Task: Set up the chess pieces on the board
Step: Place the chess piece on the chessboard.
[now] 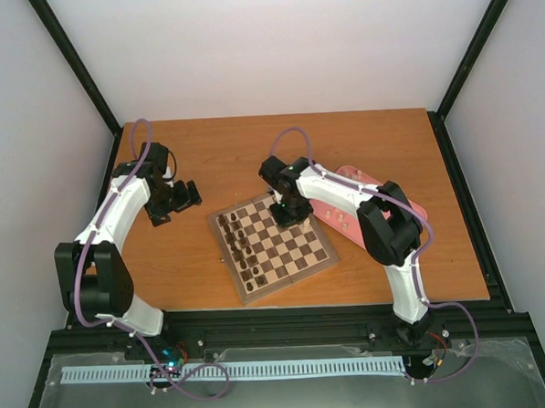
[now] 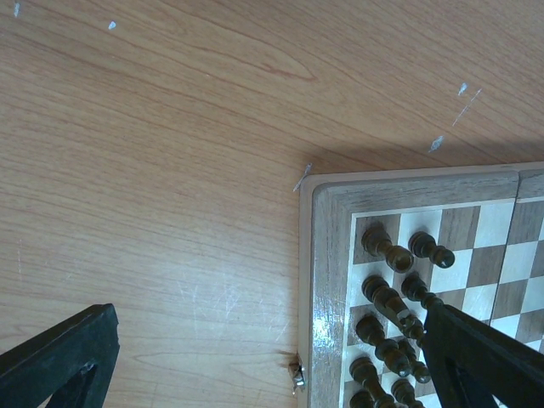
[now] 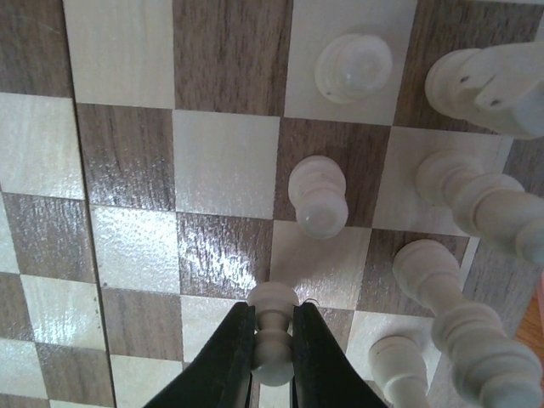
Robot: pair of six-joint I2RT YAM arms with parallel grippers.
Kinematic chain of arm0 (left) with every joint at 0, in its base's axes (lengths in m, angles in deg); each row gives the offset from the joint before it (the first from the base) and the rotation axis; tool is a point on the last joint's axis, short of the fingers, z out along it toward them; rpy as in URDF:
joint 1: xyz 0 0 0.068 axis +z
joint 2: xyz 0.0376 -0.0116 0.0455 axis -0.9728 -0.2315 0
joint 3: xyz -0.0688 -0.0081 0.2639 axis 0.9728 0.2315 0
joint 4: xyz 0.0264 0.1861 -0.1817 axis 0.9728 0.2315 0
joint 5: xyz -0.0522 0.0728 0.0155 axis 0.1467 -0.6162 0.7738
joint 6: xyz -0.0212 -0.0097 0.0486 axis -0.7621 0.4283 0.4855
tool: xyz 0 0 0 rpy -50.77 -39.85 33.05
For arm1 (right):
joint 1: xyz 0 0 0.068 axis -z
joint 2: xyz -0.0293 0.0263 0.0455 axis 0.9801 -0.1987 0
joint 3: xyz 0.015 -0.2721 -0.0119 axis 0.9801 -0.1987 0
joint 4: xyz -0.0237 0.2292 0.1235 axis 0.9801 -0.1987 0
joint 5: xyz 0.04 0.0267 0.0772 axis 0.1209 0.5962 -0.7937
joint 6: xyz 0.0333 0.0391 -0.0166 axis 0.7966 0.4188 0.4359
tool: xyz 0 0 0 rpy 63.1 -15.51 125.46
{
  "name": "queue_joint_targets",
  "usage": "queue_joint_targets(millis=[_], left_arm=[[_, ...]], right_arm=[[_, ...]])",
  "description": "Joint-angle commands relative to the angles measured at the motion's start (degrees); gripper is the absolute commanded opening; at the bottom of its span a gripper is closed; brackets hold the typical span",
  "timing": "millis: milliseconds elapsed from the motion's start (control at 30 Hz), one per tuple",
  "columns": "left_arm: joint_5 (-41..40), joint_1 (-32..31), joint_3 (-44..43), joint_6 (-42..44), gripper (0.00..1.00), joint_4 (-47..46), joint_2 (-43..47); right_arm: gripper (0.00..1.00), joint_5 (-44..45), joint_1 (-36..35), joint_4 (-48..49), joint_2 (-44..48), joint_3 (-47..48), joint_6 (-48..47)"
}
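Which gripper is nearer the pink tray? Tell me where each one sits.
Right. The right gripper, shut on a cream pawn, is over the far corner of the chessboard, beside the pink tray. The left gripper is over the table past the board's opposite edge.

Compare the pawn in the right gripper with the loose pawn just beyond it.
The gripped pawn is clamped in the right gripper; the loose pawn stands free, untouched. The gripped pawn's sides are partly hidden by the fingers; the loose pawn shows whole. Both are pale cream, round-headed, over the board.
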Motion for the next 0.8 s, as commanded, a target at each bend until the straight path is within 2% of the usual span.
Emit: queue_joint_targets(millis=[0,767], left_arm=[[0.05,-0.35,-1.15,0.42,1.00,-0.71,-0.70],[0.00,-0.29,-1.38,0.06,1.00,-0.71,-1.08]], right_arm=[[0.08,0.43,0.57,-0.12,-1.15,1.61,-0.61],[0.10,3.25,1.28,-0.66,-2.66,2.38,-1.19]])
